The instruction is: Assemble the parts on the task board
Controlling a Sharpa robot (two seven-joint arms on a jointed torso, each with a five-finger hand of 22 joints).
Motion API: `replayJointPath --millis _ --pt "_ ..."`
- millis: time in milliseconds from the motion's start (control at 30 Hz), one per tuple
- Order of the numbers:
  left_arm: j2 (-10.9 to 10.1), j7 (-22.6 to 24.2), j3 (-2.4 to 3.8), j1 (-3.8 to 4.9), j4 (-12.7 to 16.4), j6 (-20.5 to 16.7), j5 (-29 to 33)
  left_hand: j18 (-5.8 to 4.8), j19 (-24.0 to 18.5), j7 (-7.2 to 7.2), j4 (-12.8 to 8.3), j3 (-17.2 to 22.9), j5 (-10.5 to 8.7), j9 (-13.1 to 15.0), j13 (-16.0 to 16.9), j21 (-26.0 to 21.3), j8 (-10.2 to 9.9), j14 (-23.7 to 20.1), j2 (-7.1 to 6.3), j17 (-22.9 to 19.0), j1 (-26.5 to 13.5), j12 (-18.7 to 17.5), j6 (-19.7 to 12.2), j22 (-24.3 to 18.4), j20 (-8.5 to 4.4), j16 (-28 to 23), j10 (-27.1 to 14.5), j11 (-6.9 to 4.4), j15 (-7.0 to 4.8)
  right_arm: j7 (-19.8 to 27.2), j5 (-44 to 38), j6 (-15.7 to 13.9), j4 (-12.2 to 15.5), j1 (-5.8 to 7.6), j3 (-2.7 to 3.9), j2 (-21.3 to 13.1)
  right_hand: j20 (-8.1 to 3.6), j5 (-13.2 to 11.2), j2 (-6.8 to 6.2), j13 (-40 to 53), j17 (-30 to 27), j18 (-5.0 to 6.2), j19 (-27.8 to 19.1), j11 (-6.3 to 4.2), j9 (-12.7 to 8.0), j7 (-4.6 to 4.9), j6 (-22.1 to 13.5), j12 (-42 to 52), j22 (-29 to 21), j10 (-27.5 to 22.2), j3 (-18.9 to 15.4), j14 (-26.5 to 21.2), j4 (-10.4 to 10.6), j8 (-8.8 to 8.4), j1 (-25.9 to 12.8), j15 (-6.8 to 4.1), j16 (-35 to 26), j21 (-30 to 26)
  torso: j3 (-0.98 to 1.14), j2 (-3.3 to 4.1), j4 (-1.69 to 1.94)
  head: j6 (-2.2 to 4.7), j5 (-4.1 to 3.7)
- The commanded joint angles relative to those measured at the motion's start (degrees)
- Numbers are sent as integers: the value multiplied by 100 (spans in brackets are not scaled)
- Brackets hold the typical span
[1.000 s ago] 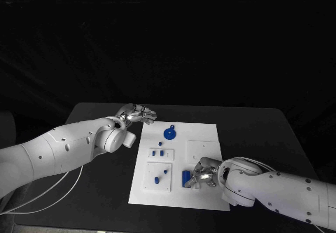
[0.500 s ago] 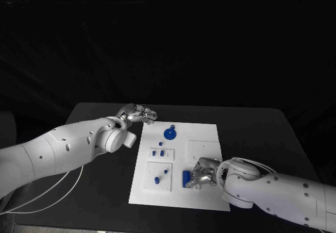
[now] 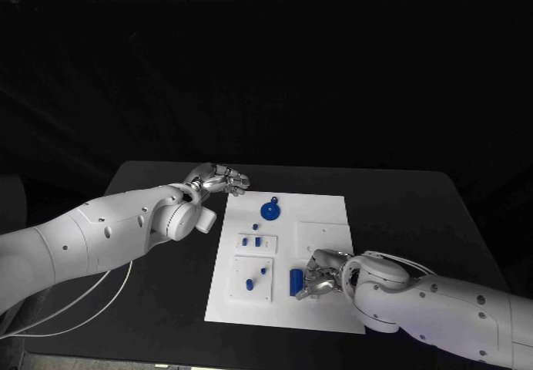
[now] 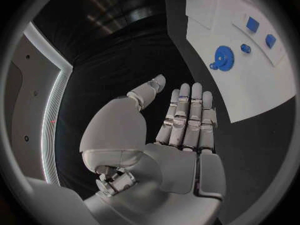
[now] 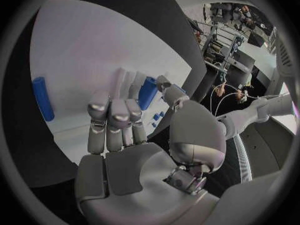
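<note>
Right hand (image 3: pixel 322 275) near the white board's (image 3: pixel 322 210) front edge, beside a blue cylinder (image 5: pixel 148 92), left hand (image 3: pixel 219 180) released, fingers apart, hovering off the board's far left corner over bare black table (image 3: pixel 389 200)

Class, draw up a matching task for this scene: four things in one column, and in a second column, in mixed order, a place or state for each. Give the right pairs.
Things
1. left hand
2. right hand
3. blue gear
4. task board

Places or states
A. lies on the board's far part
B. white, in the middle of the black table
C. fingers straight, holding nothing, beside the board's far left corner
D. over the board's near part, at a blue cylinder

Pairs: 1-C, 2-D, 3-A, 4-B
</note>
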Motion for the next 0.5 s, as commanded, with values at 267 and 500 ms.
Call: replayJointPath --millis 267,500 --pt "-4 23 3 7 19 78 -5 -20 -7 -6 18 -33 -19 -5 -10 -23 30 16 2 15 -38 -17 -41 10 18 -34 -35 2 23 -139 94 65 -92 -17 -14 -29 -2 -22 45 23 20 434 50 -6 0 2 38 30 55 68 120 9 343 -36 -211 -36 -41 -37 1 -3 -4 1 9" --pt "-12 10 3 7 21 87 -15 -19 -8 -7 19 -35 -19 -6 -11 -25 30 16 1 19 -37 -16 -41 12 18 -37 -36 2 23 -93 304 228 -88 -16 -14 -76 -23 -23 -101 36 32 434 52 -12 3 -3 46 24 67 75 305 11 529 -54 -266 -43 -46 -34 5 -6 -6 -2 11"
